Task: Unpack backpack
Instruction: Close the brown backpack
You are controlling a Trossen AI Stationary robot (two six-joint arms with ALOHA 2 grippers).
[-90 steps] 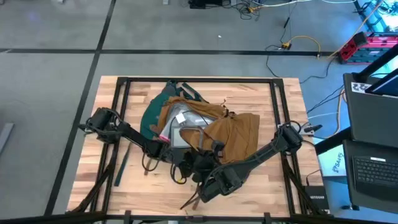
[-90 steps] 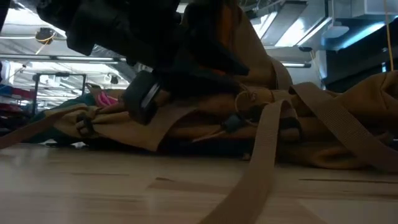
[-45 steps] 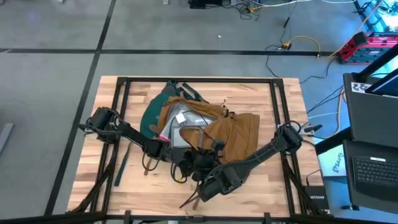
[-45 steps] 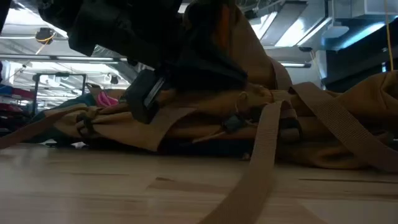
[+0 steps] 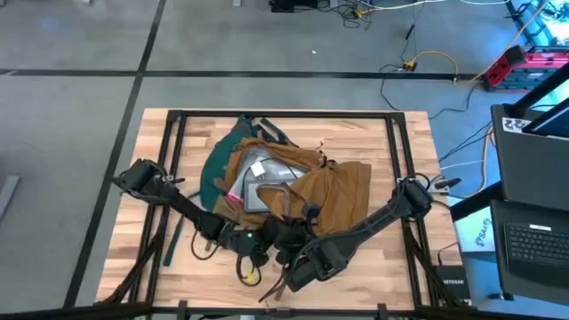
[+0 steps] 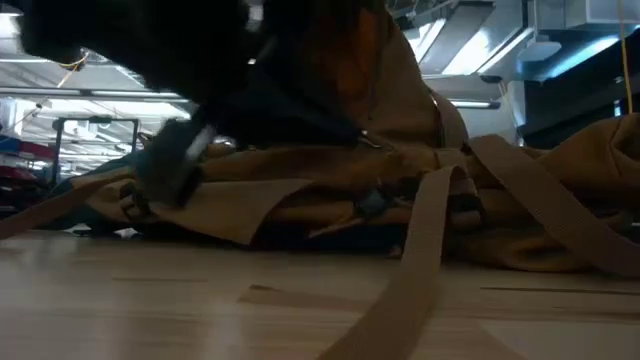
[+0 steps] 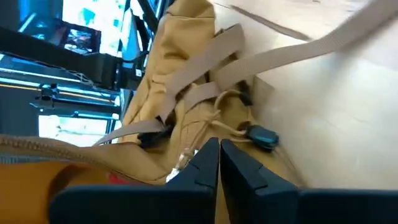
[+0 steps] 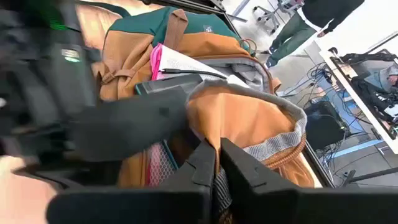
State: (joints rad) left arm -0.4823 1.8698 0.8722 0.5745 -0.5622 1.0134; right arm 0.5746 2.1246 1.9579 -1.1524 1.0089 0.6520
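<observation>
Pinching backpack (image 5: 302, 182) fabric, right gripper (image 8: 216, 163), jaws closed.

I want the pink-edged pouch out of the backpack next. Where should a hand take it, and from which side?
Judging by the right wrist view, take the pouch by its pink edge, the only part standing clear of the backpack mouth. Come from the open mouth side, over the papers, since the raised tan flap covers the rest.

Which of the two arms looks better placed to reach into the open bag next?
Probably the left. The right gripper is shut on the backpack flap, holding its mouth open. The left gripper, fingers together, sits by the bag's near edge, seemingly holding nothing.
</observation>
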